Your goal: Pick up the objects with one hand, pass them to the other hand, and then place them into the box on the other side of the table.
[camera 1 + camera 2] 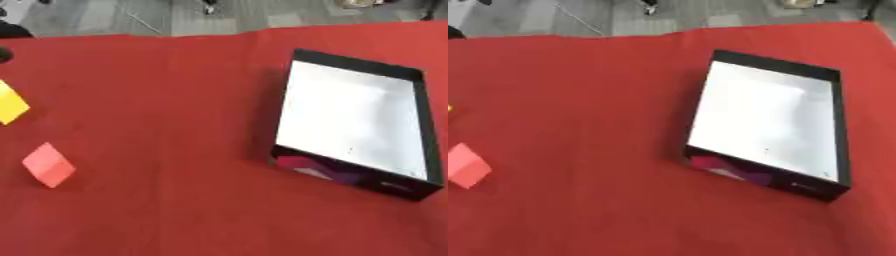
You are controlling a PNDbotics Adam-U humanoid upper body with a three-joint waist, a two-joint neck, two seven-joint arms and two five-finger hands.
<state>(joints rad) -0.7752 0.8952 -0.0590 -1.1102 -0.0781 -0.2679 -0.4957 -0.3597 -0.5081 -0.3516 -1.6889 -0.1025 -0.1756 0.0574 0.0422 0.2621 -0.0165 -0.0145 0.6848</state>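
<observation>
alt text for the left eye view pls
A black box with a bare white floor sits at the right of a red table. A pink block and a yellow block lie at the left edge. A robot fingertip shows at the left edge too.

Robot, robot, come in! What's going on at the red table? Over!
Both hands out of view but for one fingertip. Pink block and yellow block on the cloth, left side. Box on the right, white inside, nothing in it. Nothing between them. Over.

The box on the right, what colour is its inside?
White inside the black-walled box, clearest in the left eye view.
</observation>
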